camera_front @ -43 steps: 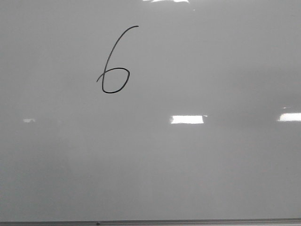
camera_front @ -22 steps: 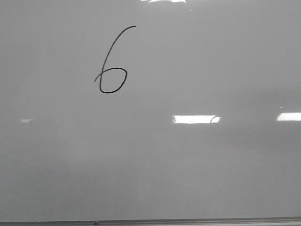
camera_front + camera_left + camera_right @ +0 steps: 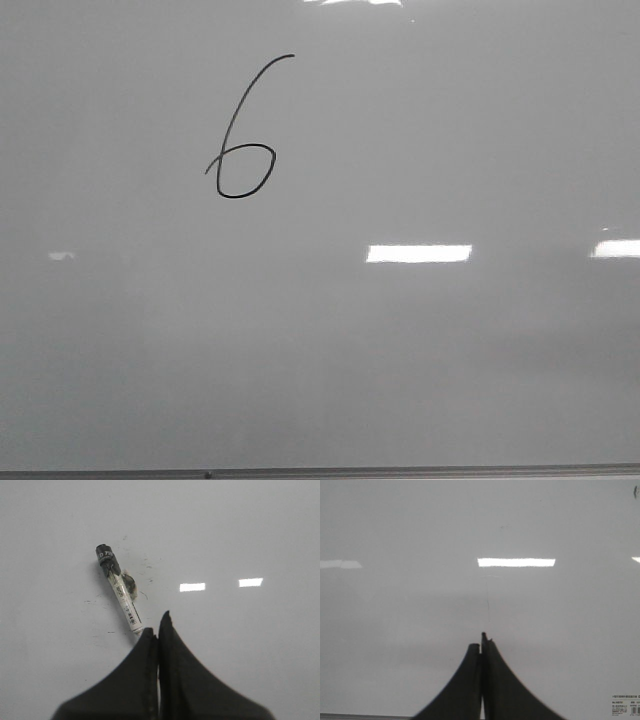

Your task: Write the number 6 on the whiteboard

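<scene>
The number 6 (image 3: 240, 130) is drawn in thin black line on the upper left of the whiteboard (image 3: 450, 380) in the front view. Neither gripper shows in that view. In the left wrist view my left gripper (image 3: 157, 625) is shut, its jaws pressed together over the board (image 3: 250, 530). A white marker with a black end (image 3: 120, 590) lies on the board just beyond the fingertips. Its near end is hidden behind one finger. In the right wrist view my right gripper (image 3: 482, 642) is shut and empty above bare board (image 3: 395, 530).
The board's thin grey frame edge (image 3: 400, 471) runs along the bottom of the front view and shows in the right wrist view (image 3: 360, 716). A small printed label (image 3: 624, 705) sits on the board. Faint smudges (image 3: 147, 570) surround the marker. Bright light reflections (image 3: 418, 253) lie on the board.
The 6 shifted slightly left half a second ago and is back where it was. The bright reflection in the middle has grown wider to the right.
</scene>
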